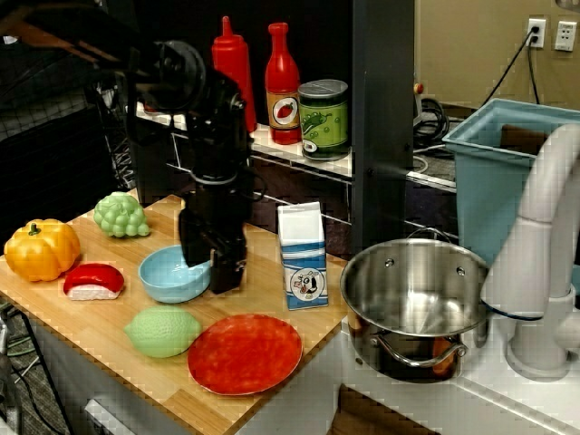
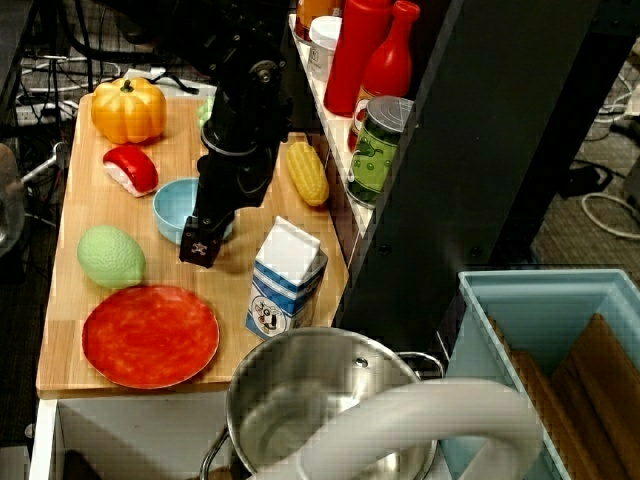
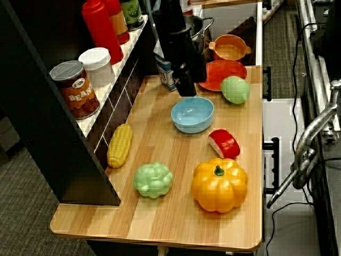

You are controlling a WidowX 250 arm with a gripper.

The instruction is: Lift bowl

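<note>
The bowl (image 1: pixel 170 274) is small, round and light blue, and it rests on the wooden board between the red-and-white toy and the milk carton. It also shows in the overhead view as the bowl (image 2: pixel 176 207) and from the far side as the bowl (image 3: pixel 192 113). My black gripper (image 1: pixel 211 268) is down at its right rim, pointing straight down. One finger (image 1: pixel 194 240) stands over the bowl's inside and the other finger (image 1: pixel 228 267) outside it by the board. The jaws look parted around the rim. The bowl sits flat on the wood.
A green lime toy (image 1: pixel 163 331) and a red-orange plate (image 1: pixel 245 353) lie in front of the bowl. The milk carton (image 1: pixel 302 256) stands just right of my gripper, with a steel pot (image 1: pixel 412 299) beyond it. A pumpkin (image 1: pixel 41 249), a corn cob (image 2: pixel 307 172) and a bottle shelf (image 1: pixel 290 145) surround them.
</note>
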